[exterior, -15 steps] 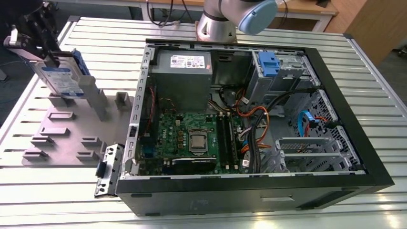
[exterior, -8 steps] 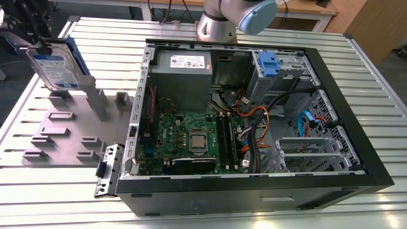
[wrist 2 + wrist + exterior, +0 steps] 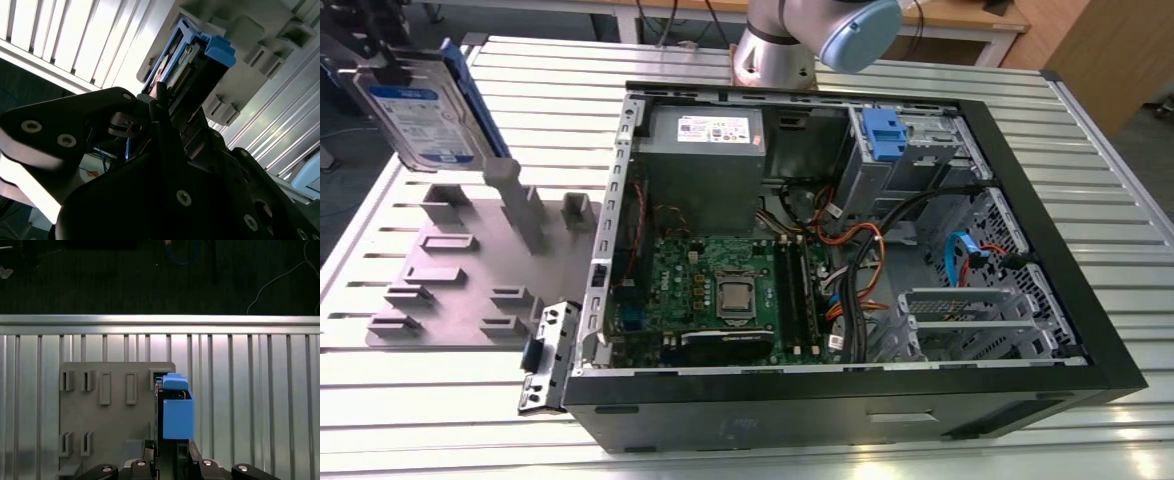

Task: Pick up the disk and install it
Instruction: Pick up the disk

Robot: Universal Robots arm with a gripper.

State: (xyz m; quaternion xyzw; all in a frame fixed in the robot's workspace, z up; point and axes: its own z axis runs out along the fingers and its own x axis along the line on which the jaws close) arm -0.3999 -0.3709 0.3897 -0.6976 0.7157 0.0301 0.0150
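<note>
Exterior view: my end effector (image 3: pixel 376 66) clamped the disk (image 3: pixel 424 112) upright, well outside the open computer case (image 3: pixel 854 400); pickup looked done, seating it in the case's drive cage (image 3: pixel 907 150) remained.

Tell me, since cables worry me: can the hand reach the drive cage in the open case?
Probably yes. The hand, gripping the disk, is outside the case; the drive cage lies uncovered, though a black cable arcs close beside it.
</note>
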